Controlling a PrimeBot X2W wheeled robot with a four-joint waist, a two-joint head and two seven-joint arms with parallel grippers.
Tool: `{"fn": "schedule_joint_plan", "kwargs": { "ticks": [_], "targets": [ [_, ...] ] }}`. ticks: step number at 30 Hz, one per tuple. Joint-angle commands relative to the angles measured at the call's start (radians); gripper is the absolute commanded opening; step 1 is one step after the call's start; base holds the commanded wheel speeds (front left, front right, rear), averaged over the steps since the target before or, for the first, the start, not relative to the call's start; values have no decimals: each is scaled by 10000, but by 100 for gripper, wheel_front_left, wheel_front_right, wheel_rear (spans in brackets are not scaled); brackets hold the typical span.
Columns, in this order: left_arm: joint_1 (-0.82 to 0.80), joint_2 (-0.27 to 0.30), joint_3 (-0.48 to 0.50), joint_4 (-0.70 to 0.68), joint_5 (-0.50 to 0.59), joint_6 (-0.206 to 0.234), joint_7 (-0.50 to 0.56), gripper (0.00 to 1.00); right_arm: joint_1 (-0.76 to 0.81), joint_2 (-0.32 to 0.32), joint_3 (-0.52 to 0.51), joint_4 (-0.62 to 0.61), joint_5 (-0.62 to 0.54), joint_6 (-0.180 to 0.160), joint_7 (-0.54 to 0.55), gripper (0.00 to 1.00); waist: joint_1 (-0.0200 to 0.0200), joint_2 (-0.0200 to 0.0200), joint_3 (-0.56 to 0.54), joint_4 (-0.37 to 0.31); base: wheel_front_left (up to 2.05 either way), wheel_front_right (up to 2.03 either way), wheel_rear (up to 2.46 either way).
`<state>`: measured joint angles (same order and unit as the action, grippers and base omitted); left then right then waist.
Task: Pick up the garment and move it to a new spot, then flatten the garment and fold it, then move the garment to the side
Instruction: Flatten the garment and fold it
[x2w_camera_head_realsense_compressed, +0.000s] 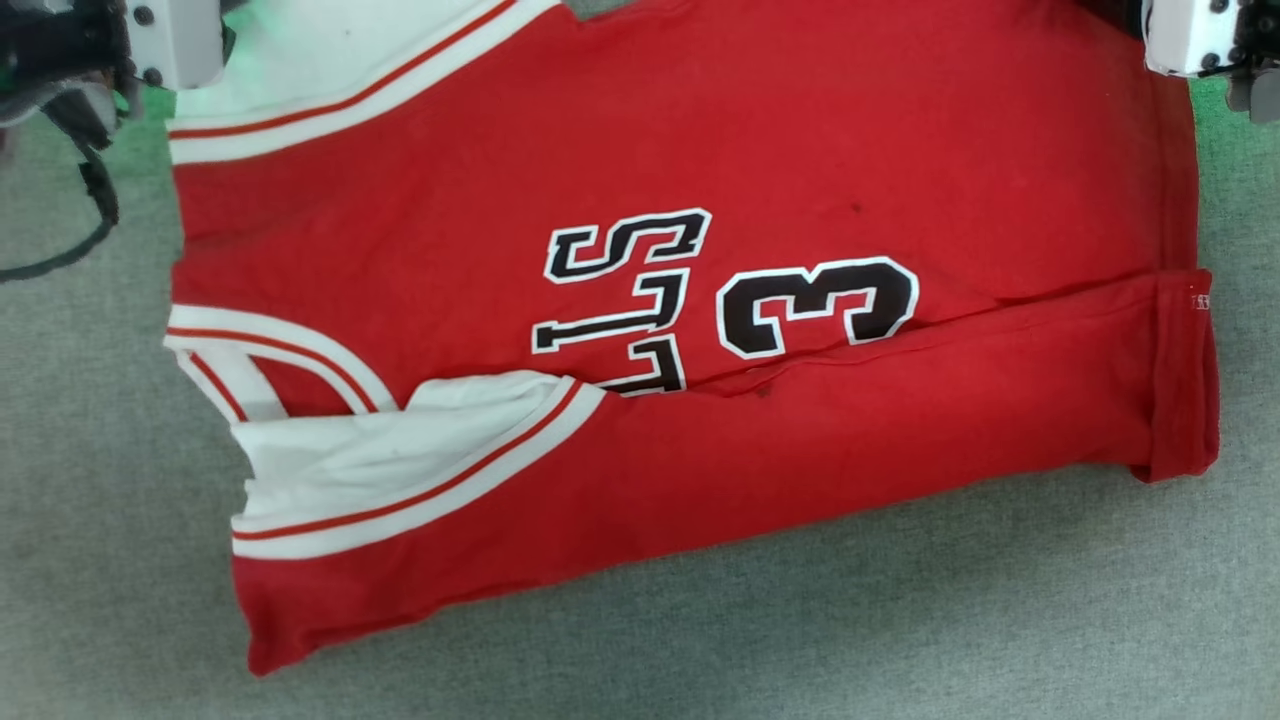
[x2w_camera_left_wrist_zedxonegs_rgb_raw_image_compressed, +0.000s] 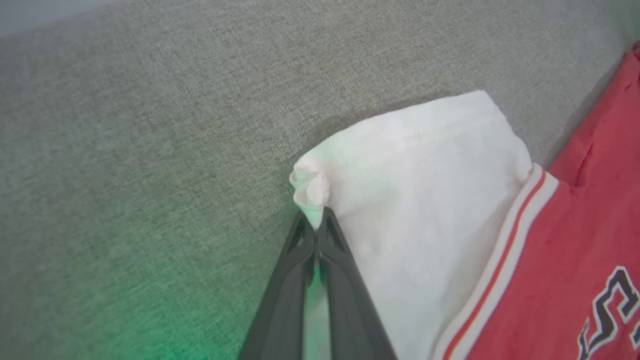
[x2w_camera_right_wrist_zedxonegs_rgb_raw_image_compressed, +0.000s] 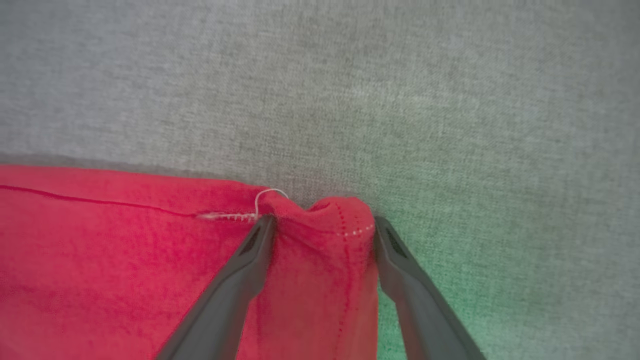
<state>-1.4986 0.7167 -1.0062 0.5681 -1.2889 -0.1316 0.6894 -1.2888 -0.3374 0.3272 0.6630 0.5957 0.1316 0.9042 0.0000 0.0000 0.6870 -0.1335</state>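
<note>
The garment (x2w_camera_head_realsense_compressed: 800, 150), a red jersey with black lettering and a number 3, lies spread on the grey cloth surface (x2w_camera_head_realsense_compressed: 900, 620). Its near long side is folded over onto the chest, part-covering the letters. In the left wrist view my left gripper (x2w_camera_left_wrist_zedxonegs_rgb_raw_image_compressed: 315, 220) is shut on the bunched corner of the white sleeve (x2w_camera_left_wrist_zedxonegs_rgb_raw_image_compressed: 415, 190). My right gripper (x2w_camera_right_wrist_zedxonegs_rgb_raw_image_compressed: 324, 225) stands open, its fingers straddling and touching a puckered corner of the red hem (x2w_camera_right_wrist_zedxonegs_rgb_raw_image_compressed: 330, 215). In the head view the white wrist housings sit at the jersey's far corners, left (x2w_camera_head_realsense_compressed: 170, 40) and right (x2w_camera_head_realsense_compressed: 1190, 35).
A black cable (x2w_camera_head_realsense_compressed: 95, 200) loops down beside the left wrist at the far left. Bare grey cloth stretches in front of the jersey and to both sides. Green light from the wrists tints the cloth near each gripper.
</note>
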Motion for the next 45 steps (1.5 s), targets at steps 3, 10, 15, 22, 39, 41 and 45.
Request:
{"fn": "schedule_joint_plan", "kwargs": {
  "ticks": [3, 10, 15, 22, 39, 41, 45],
  "targets": [
    [465, -105, -278, 30, -251, 29, -200, 0, 620, 52, 242, 349, -119, -16, -515, 0, 0, 0, -140, 88, 0, 0, 0],
    [661, 75, -318, -828, -723, 19, -1596, 0, 974, -202, 273, -109, 399, -15, -2653, 0, 0, 0, -963, 406, 0, 0, 0],
    [1272, 559, -567, -2187, -959, 19, -2683, 0, 1978, -725, 724, -890, 1070, -15, -3443, 0, 0, 0, -1848, 654, 0, 0, 0],
    [2602, 1625, -1133, -4630, -1099, 19, -4281, 0, 3968, -2011, 1139, -2545, 1617, -15, -3731, 0, 0, 0, -2914, 1065, 0, 0, 0],
    [6087, 4153, -2142, -7635, -1138, 19, -7649, 0, 9025, -2768, -1782, -6495, 1405, -15, -2794, 0, 0, 0, -3336, 1515, 0, 0, 0],
    [6362, 4198, -2214, -7719, -1184, 19, -7846, 0, 9453, -2592, -2229, -6756, 1241, -15, -2627, 0, 0, 0, -3284, 1555, 0, 0, 0],
    [6712, 4217, -2326, -7587, -1041, 24, -8009, 0, 9951, -2289, -2640, -7144, 1011, -13, -2373, 0, 0, 0, -3185, 1582, 0, 0, 0]
  ]
}}
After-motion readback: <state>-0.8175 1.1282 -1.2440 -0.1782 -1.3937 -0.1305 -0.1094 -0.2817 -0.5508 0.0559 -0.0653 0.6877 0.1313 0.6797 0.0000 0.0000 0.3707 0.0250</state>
